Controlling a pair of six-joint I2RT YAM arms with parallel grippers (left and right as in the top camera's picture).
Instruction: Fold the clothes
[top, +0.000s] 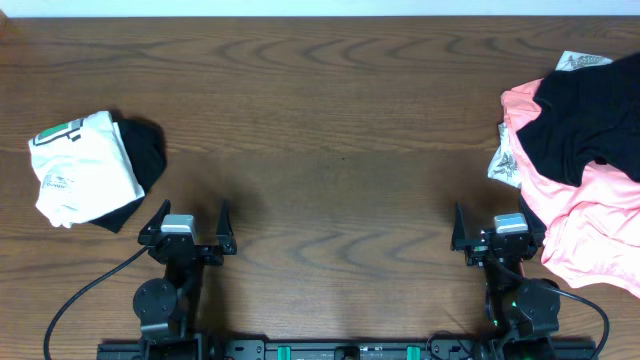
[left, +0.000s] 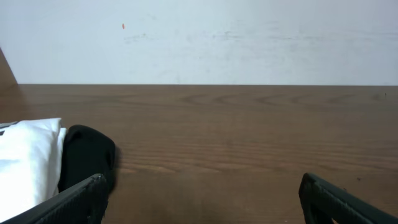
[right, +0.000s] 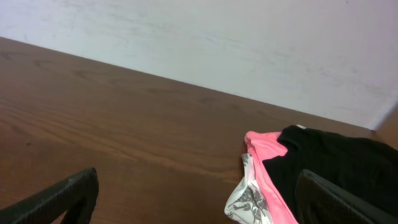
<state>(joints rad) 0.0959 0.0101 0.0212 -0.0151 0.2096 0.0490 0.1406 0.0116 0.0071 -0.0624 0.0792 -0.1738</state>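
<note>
Step in hand: While both arms sit parked at the near edge of the brown wooden table (top: 330, 120), you are between garments, by my reading.
Left gripper (top: 187, 225): spread wide, empty.
Right gripper (top: 494, 232): spread wide, empty.
Folded stack: white printed T-shirt (top: 80, 165) on a black garment (top: 145, 155), beyond and left of the left gripper.
Unfolded pile: coral-pink garment (top: 585, 215) under a black top (top: 580, 120), right of the right gripper.
Next move: you likely reach right and draw one piece to the table's middle.
</note>
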